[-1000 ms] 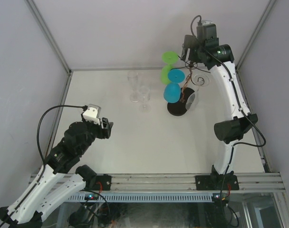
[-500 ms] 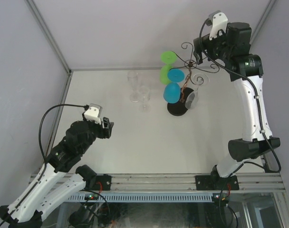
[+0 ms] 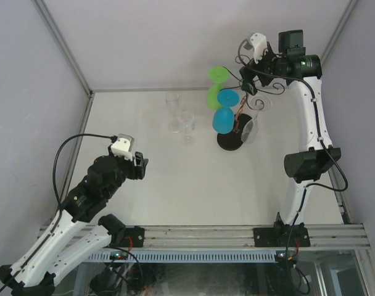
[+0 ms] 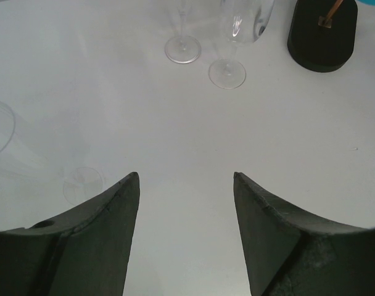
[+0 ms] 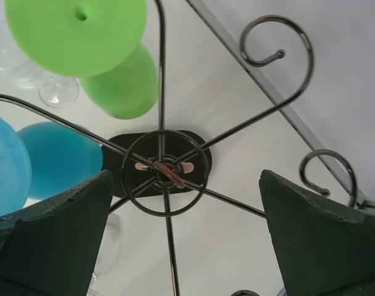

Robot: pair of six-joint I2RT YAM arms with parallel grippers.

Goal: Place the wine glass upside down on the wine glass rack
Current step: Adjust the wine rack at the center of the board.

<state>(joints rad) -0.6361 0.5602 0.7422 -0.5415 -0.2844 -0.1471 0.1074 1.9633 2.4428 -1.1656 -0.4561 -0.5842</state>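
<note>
The right gripper (image 3: 248, 79) has just opened fully. A moment ago it was already near the top of the wine glass rack (image 3: 229, 141). Now it hangs over the top of the rack, in the upper right of the top view, with its jaws wide and nothing in them. The clear wine glass (image 3: 249, 128) hangs bowl-down on the right side of the rack, near the blue glass (image 3: 223, 119) and the green glass (image 3: 215, 95). So this glass looks done. Three standing glasses (image 3: 174, 114) are on the table (image 3: 193, 185), left of the rack. The left gripper (image 3: 138, 166) sits at the lower left, partly open and empty.
</note>
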